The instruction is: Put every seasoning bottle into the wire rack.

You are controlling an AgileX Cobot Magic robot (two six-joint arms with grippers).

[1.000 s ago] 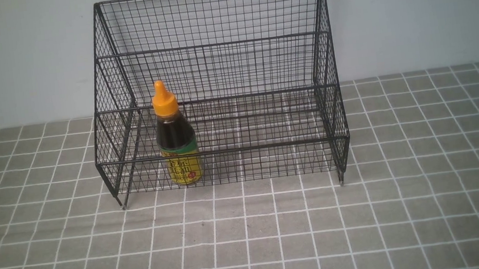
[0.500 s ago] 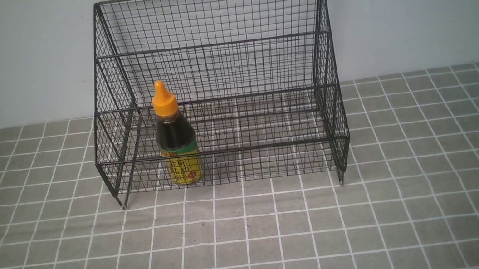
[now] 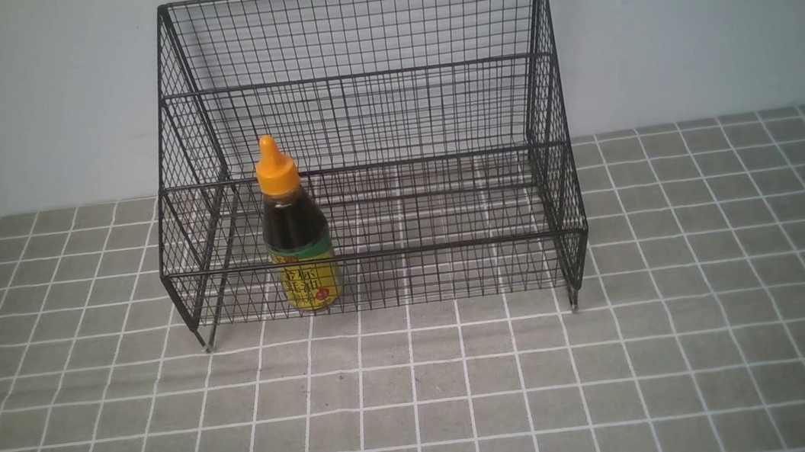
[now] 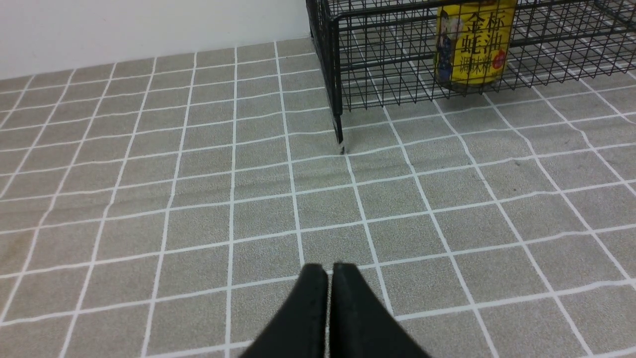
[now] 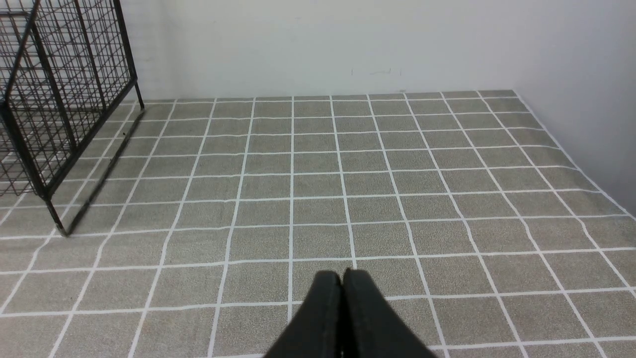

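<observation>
Nothing has visibly changed over the last second: the bottle [image 3: 298, 235] stands in the left part of the rack [image 3: 374, 255], behind the low near mesh, exactly as it did, and the rack has not shifted. For the task, that suggests the bottle is settled where it belongs; with no other bottle in sight, I judge the placing finished, and neither arm seems to need another move.

The left jaws [image 4: 330, 271] are clenched on nothing, their tips together over the desk [image 3: 424, 400]. The right jaws [image 5: 343, 278] look the same, closed and bare.

The front view shows the bottle whole, orange cap and dark sauce included, leaning slightly, with its nozzle toward the left. The left wrist view cuts off the cap and shows only the yellow label through the mesh. The right wrist view leaves the bottle out altogether, showing the rack's right side and its leg instead. Both pairs of jaws are plain only in the wrist views.
</observation>
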